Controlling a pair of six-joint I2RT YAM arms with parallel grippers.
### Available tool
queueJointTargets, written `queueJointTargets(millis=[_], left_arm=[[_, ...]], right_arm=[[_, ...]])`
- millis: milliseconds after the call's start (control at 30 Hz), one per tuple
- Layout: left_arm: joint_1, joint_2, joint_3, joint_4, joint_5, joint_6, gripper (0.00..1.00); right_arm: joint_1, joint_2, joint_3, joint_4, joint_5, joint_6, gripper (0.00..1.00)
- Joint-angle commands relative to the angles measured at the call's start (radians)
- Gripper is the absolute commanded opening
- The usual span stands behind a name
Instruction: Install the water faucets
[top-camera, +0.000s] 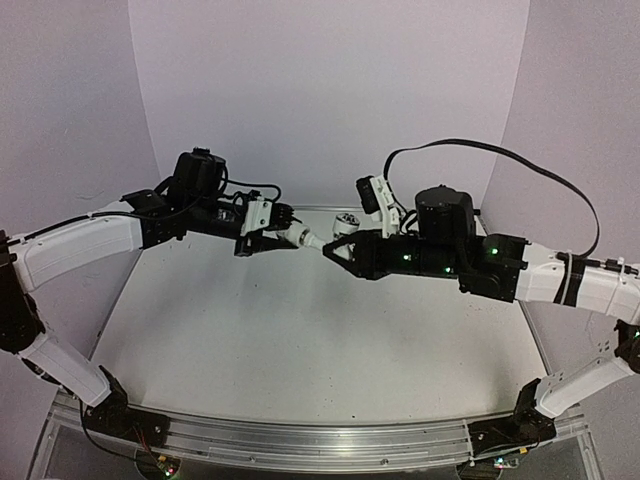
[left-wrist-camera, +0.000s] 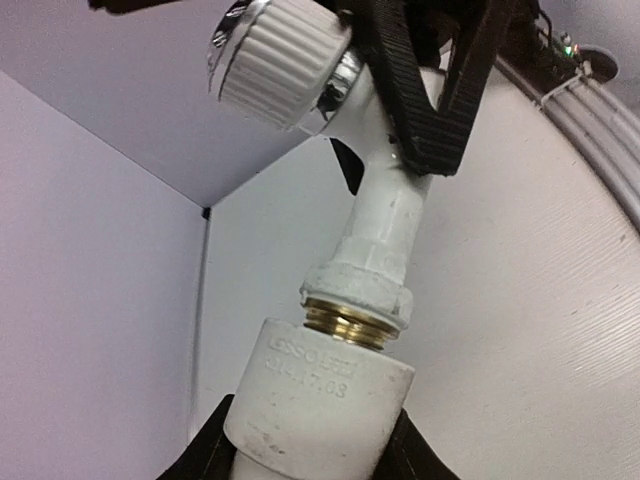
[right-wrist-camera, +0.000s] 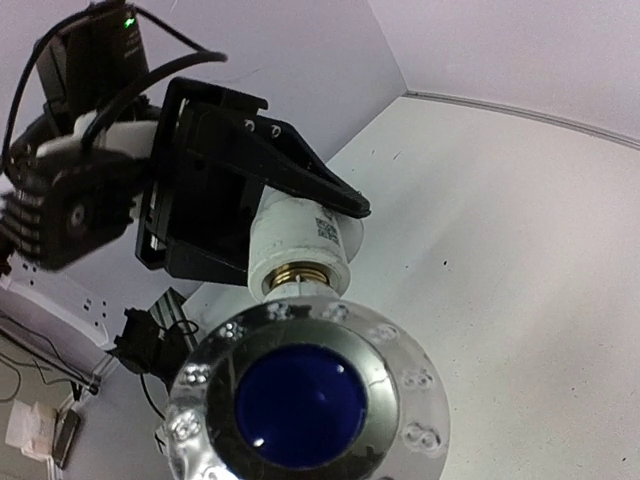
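Screwing the tap (left-wrist-camera: 385, 225) into the fitting (left-wrist-camera: 320, 400) is best done with axes kept dead straight, mid-air above the counter (top-camera: 300, 340). Fitting is clamped by the left gripper (top-camera: 272, 238), tap by the right gripper (top-camera: 332, 250); some brass thread (left-wrist-camera: 348, 322) is left showing.

Left arm (top-camera: 80, 245): white shell links at frame left, black joint housings, thin black cables looped over the wrist. Right arm (top-camera: 590, 282): same white shells at frame right. Its black forearm is dotted with green LEDs, and a thick black cable (top-camera: 500, 155) arcs across upper right. Black motor block tops each wrist. Left gripper (top-camera: 283, 237): matte black, triangular fingers (right-wrist-camera: 290, 170), two small screws near the root. Right gripper (top-camera: 330, 250): black ribbed fingers (left-wrist-camera: 410, 90).
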Motion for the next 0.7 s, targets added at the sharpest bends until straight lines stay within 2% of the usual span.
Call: queueJointTargets(millis=[0,100,200,300,433,533,633,667], left_arm=[[-0.041,0.031,0.076,0.351,-0.017,0.369,0.00],[-0.040,0.041,0.064,0.368,-0.051,0.531,0.00],[-0.033,0.045,0.054,0.397,-0.069,0.600,0.00],[-0.024,0.056,0.055,0.423,-0.085,0.597,0.00],[-0.020,0.067,0.048,0.448,-0.141,0.501,0.00],[-0.020,0.072,0.035,0.457,-0.208,0.411,0.00],[-0.019,0.066,0.025,0.465,-0.281,0.275,0.00],[-0.020,0.063,0.022,0.466,-0.310,0.231,0.00]], right_arm=[[-0.001,0.052,0.059,0.051,-0.009,0.217,0.00],[-0.020,0.056,0.060,0.054,-0.010,0.275,0.00],[-0.032,0.066,0.068,0.055,-0.015,0.306,0.00],[-0.041,0.073,0.079,0.053,-0.017,0.319,0.00],[-0.046,0.073,0.081,0.050,-0.001,0.306,0.03],[-0.048,0.066,0.078,0.051,0.007,0.286,0.17],[-0.048,0.053,0.074,0.049,0.017,0.242,0.54],[-0.048,0.046,0.072,0.048,0.025,0.218,0.63]])
